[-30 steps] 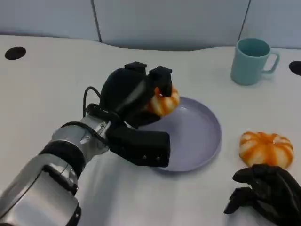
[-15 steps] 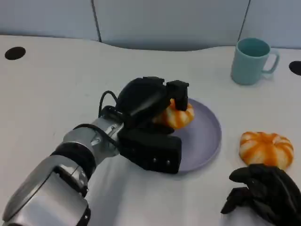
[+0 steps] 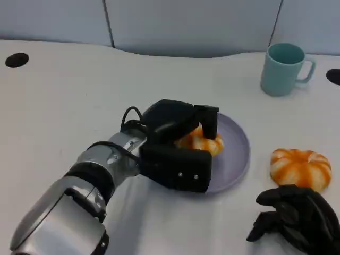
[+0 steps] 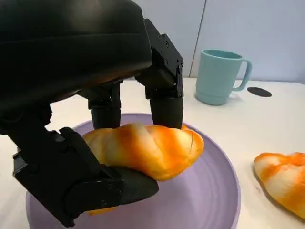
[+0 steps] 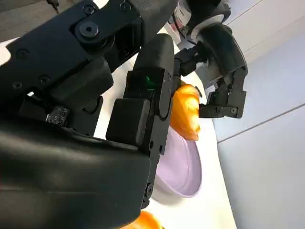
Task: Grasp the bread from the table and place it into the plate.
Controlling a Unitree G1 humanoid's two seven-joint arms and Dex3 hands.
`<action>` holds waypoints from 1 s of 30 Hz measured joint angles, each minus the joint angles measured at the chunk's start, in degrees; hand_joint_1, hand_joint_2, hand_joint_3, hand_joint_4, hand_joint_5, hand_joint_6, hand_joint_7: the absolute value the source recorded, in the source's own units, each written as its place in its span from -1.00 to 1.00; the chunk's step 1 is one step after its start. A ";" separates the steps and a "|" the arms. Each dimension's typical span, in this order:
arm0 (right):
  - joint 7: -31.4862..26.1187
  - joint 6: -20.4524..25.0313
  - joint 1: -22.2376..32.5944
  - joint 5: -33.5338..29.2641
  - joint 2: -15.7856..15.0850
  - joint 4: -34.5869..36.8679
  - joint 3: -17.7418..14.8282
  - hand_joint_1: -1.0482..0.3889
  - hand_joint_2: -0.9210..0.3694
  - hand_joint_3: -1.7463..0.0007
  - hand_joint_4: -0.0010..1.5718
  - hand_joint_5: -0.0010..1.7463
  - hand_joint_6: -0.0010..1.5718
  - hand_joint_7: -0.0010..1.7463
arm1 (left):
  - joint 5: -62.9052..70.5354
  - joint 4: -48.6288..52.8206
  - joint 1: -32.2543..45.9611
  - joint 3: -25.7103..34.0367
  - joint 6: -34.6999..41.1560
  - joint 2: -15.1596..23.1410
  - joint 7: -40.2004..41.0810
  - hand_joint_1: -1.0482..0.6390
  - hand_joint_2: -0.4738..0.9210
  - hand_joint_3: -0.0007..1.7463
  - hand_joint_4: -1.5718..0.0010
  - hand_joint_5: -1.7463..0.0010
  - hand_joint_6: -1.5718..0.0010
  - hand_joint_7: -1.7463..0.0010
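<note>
My left hand (image 3: 178, 141) grips an orange-and-cream bread roll (image 3: 202, 142) just above the lilac plate (image 3: 234, 154). In the left wrist view the roll (image 4: 147, 149) sits between black fingers (image 4: 164, 90) and the thumb, low over the plate (image 4: 209, 200). A second bread roll (image 3: 300, 167) lies on the table to the right of the plate, also at the edge of the left wrist view (image 4: 283, 179). My right hand (image 3: 297, 220) hovers over the table just in front of that roll, fingers curled, holding nothing. The right wrist view shows the held roll (image 5: 187, 110) over the plate (image 5: 183, 164).
A teal mug (image 3: 284, 68) stands at the back right, behind the plate; it also appears in the left wrist view (image 4: 220, 76). Dark round holes (image 3: 17, 59) mark the white tabletop at far left and far right.
My left hand has carried the roll right and down, from over the plate's left rim to low over its middle. The right hand barely shifted.
</note>
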 measured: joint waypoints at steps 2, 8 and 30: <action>-0.06 0.00 0.01 -0.02 0.05 0.00 0.10 -0.95 -0.58 1.00 0.91 -0.40 0.99 -0.94 | -0.47 0.00 0.00 0.12 0.00 -0.09 -0.91 -0.07 0.82 -0.38 0.10 -0.41 0.04 -0.09; -0.10 0.00 0.01 -0.02 0.17 0.00 0.11 -0.95 -0.59 1.00 0.91 -0.39 1.00 -0.93 | -0.44 0.00 -0.08 -0.31 1.13 -0.15 -1.96 -0.24 1.00 -0.92 0.41 0.03 0.28 0.62; -0.50 0.03 -0.15 0.00 0.00 0.06 0.03 -0.94 -0.58 1.00 0.93 -0.40 1.00 -0.92 | -3.55 -0.40 -1.90 1.16 2.04 1.78 -11.86 -0.81 1.00 -0.62 0.93 0.62 0.69 1.00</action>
